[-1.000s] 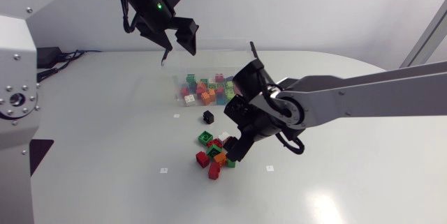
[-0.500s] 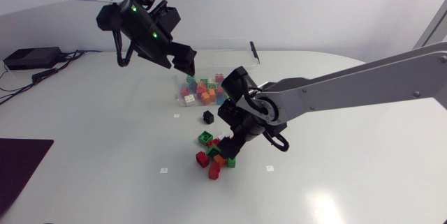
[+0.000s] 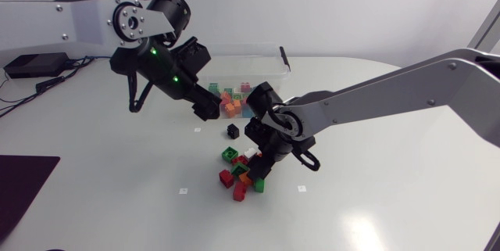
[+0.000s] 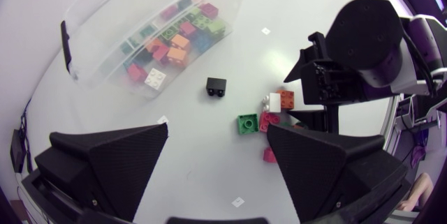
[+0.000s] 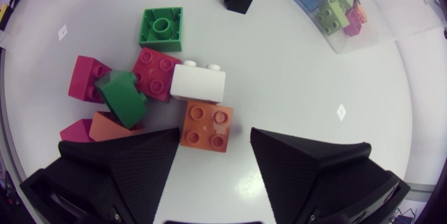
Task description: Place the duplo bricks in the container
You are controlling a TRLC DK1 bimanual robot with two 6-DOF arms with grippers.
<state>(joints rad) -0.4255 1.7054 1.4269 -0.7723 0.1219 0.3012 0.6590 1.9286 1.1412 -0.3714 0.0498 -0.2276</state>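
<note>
Lowering your right jaws, wide and empty, straight over the orange brick (image 5: 207, 125) in the pile (image 3: 238, 174), keep them off the white brick (image 5: 199, 83) just beside it, with the container (image 3: 258, 50) far behind; left jaws hang wide, empty.

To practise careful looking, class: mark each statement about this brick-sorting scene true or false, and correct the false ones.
1. The clear container holds several coloured bricks. True.
2. The left hand is carrying a brick. False: it is open and holds nothing.
3. A black brick stands alone between the container and the loose pile. True.
4. The right hand is shut on the orange brick. False: it is open over the pile, and the orange brick lies unheld.
</note>
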